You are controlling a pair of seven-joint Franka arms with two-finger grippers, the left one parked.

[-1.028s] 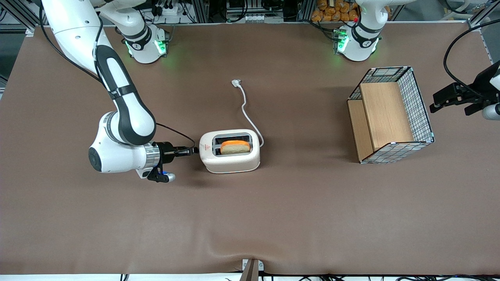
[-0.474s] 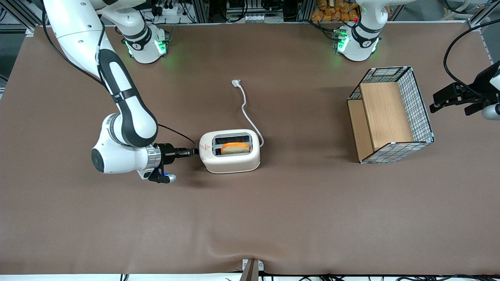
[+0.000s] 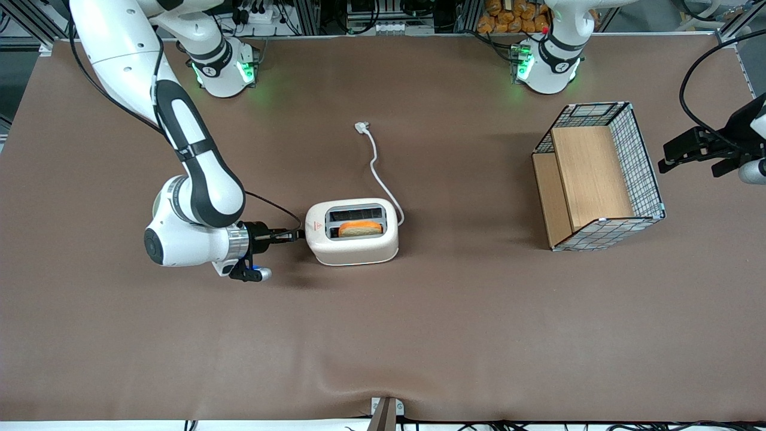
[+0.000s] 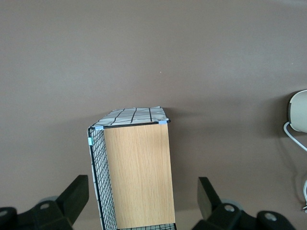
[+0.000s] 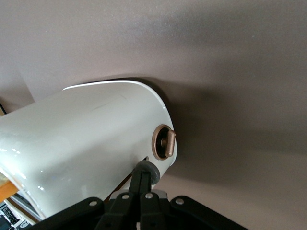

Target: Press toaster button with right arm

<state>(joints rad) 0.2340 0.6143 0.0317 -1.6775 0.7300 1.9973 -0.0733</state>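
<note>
bread (image 3: 360, 228) now lower in toaster (image 3: 352, 231), claw (image 3: 297, 235) on toaster button (image 5: 147, 170)

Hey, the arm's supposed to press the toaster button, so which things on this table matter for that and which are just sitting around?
For the job:
toaster
toaster button, grey knob on the toaster's narrow end
right arm
gripper, shut, at that knob

Just lying about:
bread slice in the slot
white cord
wire-and-wood basket, toward the parked arm's end
brown round dial
</note>
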